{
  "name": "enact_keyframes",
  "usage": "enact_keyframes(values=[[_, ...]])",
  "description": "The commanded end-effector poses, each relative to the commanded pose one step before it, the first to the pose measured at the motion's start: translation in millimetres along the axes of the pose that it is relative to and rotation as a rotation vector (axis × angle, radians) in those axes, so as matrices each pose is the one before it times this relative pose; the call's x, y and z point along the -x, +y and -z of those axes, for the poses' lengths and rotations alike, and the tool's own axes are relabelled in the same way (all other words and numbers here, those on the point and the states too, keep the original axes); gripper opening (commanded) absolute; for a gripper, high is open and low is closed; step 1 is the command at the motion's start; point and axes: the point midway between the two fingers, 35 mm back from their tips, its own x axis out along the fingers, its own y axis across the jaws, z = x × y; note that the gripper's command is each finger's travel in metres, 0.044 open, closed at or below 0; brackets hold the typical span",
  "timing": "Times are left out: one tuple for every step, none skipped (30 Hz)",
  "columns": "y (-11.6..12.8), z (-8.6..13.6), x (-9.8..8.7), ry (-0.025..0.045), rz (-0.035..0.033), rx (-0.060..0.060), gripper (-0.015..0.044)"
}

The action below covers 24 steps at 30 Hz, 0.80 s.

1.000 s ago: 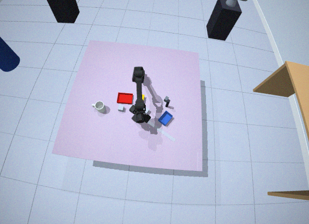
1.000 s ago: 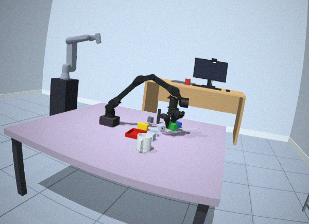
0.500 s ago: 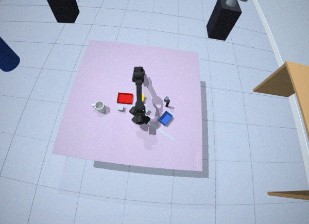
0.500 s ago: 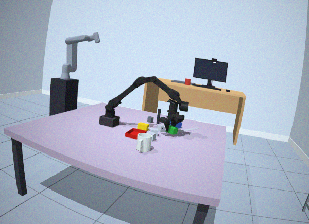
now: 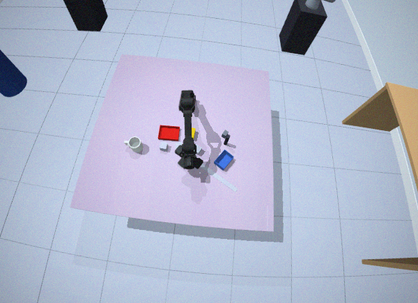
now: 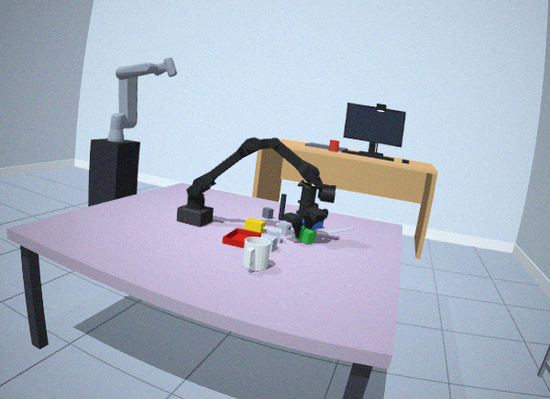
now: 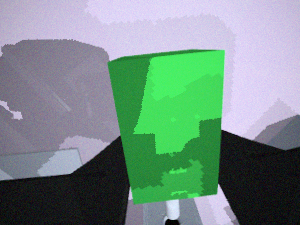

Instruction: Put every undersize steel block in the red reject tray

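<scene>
One green gauge [image 6: 307,235] [image 7: 175,125] sits clamped in the black gripper [image 6: 306,229] [image 7: 164,132]

Gauge [image 6: 307,235] [image 7: 175,100] green; tray [image 5: 168,133] [image 6: 238,238] red; pincer [image 5: 189,162] [image 6: 300,232] [image 7: 164,132] black.

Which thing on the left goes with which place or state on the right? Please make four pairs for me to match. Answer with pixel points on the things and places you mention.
1. gauge [image 6: 307,235] [image 7: 175,105]
2. mug [image 5: 135,144] [image 6: 257,253]
3. red tray [image 5: 168,133] [image 6: 234,242]
4. monitor [image 6: 374,125]

A. on the wooden desk [image 6: 353,166]
B. gripped in the fingers
C. standing upright on the pink table [image 5: 139,184] [image 6: 183,271]
D. with no block in it

Right pairs: 1-B, 2-C, 3-D, 4-A
</scene>
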Motion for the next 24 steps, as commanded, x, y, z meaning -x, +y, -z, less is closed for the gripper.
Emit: enact_keyframes(values=[[0.86, 1.11, 1.86, -0.01029, -0.00349, 0.0002, 0.0], [-0.01, 0.7, -0.26, -0.00027, 0.0, 0.0, 0.0], [-0.01, 0.7, -0.26, -0.00027, 0.0, 0.0, 0.0], [-0.01, 0.7, -0.26, -0.00027, 0.0, 0.0, 0.0], [-0.02, 0.71, -0.26, -0.00027, 0.0, 0.0, 0.0], [-0.02, 0.71, -0.26, -0.00027, 0.0, 0.0, 0.0], [-0.02, 0.71, -0.26, -0.00027, 0.0, 0.0, 0.0], [-0.02, 0.71, -0.26, -0.00027, 0.0, 0.0, 0.0], [-0.03, 0.71, -0.26, -0.00027, 0.0, 0.0, 0.0], [-0.02, 0.57, -0.21, -0.00022, 0.0, 0.0, 0.0], [-0.02, 0.35, -0.13, -0.00013, 0.0, 0.0, 0.0], [-0.01, 0.12, -0.04, -0.00004, 0.0, 0.0, 0.0], [0.0, 0.0, 0.0, 0.0, 0.0, 0.0, 0.0], [0.0, 0.0, 0.0, 0.0, 0.0, 0.0, 0.0], [0.0, 0.0, 0.0, 0.0, 0.0, 0.0, 0.0], [0.06, -0.06, 0.15, -0.00005, -0.00001, 0.0, 0.0], [0.09, -0.1, 0.22, -0.00008, -0.00001, 0.0, 0.0], [0.13, -0.14, 0.32, -0.00011, -0.00001, 0.0, 0.0], [0.15, -0.15, 0.36, -0.00013, -0.00001, 0.0, 0.0], [0.06, -0.06, 0.14, -0.00005, -0.00001, 0.0, 0.0], [0.0, 0.0, 0.0, 0.0, 0.0, 0.0, 0.0], [0.0, 0.0, 0.0, 0.0, 0.0, 0.0, 0.0], [0.03, -0.06, 0.11, 0.00013, 0.0, 0.0, 0.0], [0.05, -0.09, 0.18, 0.00009, 0.0, 0.0, 0.0]])
